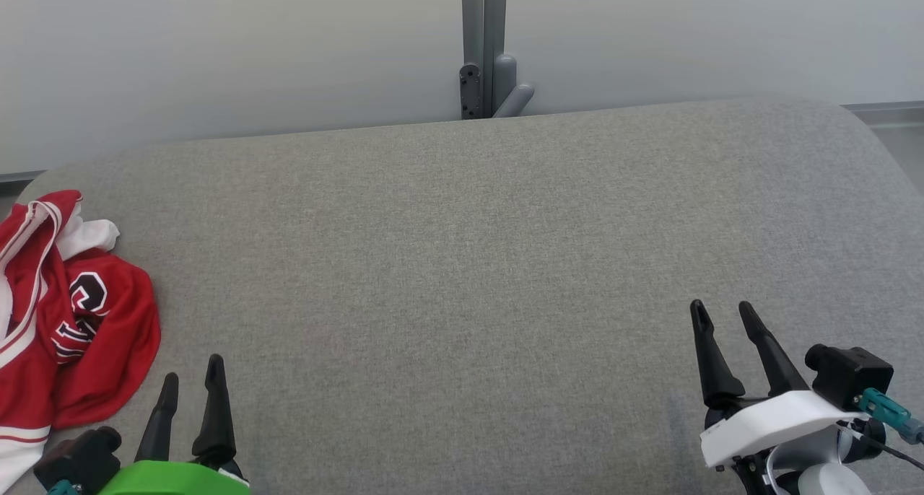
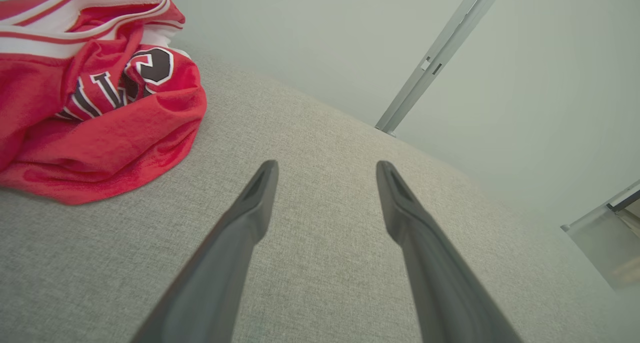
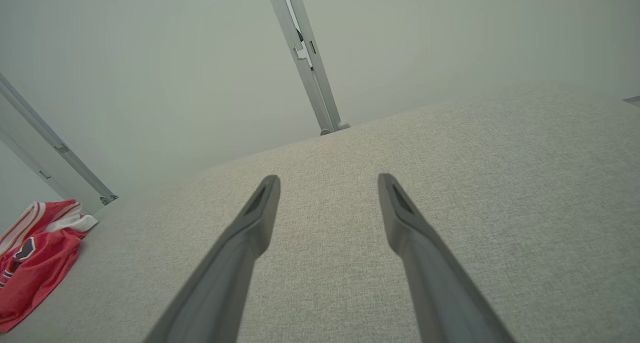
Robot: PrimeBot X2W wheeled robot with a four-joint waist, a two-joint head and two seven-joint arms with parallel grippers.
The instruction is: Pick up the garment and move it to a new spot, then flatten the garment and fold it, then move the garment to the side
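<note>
Red cloth with white stripes, the shirt point(image 1: 72, 322) lies in a crumpled heap at the left edge of the grey bench point(image 1: 462, 264), near the front corner; the left fingers point(image 1: 214, 408) hang just beside it, not touching it, spread apart and holding nothing; the right fingers point(image 1: 711, 358) are near the front right corner, well apart from the shirt, spread wide too and empty; a grey post point(image 1: 484, 47) stands behind the far edge.

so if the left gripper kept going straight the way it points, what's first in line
Likely just the grey cushion, if it angles down; depth is unclear. The open left gripper aims over bare cushion, and the red garment sits off to its left.
</note>
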